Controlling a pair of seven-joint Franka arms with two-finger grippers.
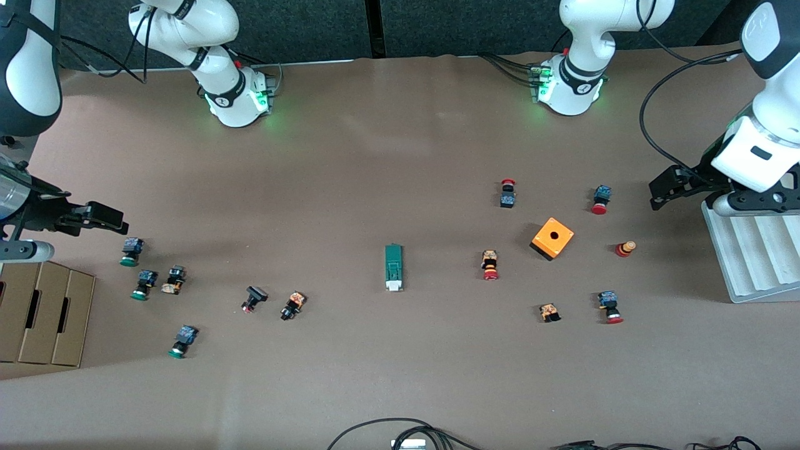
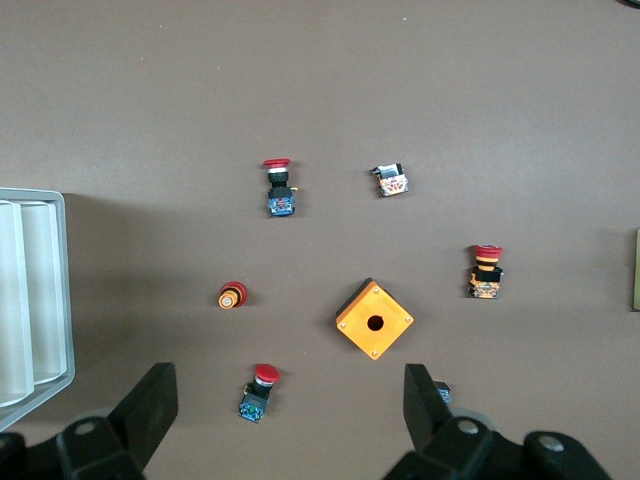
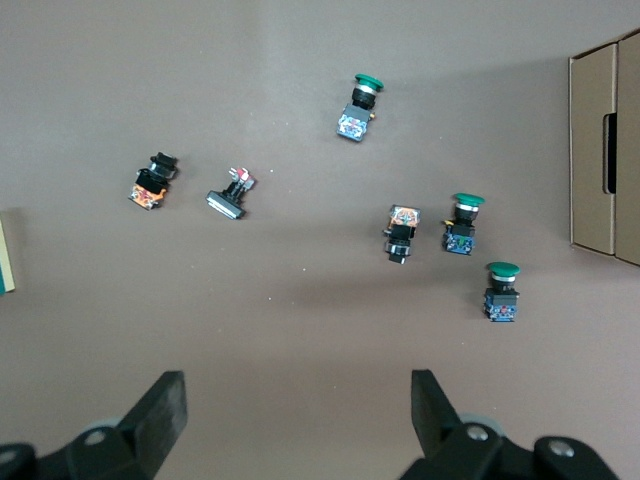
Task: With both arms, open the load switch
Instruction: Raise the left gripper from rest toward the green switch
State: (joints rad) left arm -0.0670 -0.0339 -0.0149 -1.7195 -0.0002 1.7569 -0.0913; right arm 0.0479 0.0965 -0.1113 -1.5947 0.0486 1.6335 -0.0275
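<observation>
Over the table's two ends, the left gripper (image 1: 657, 190) and right gripper (image 1: 103, 217) hang spread and empty. Mid-table between them, the load switch (image 1: 394, 267) lies untouched; reaching, gripping and opening all remain.

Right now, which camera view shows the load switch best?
The front view: the load switch lies whole there, green body and white end, mid-table. Each wrist view shows only a sliver of it at the picture's edge.
</observation>
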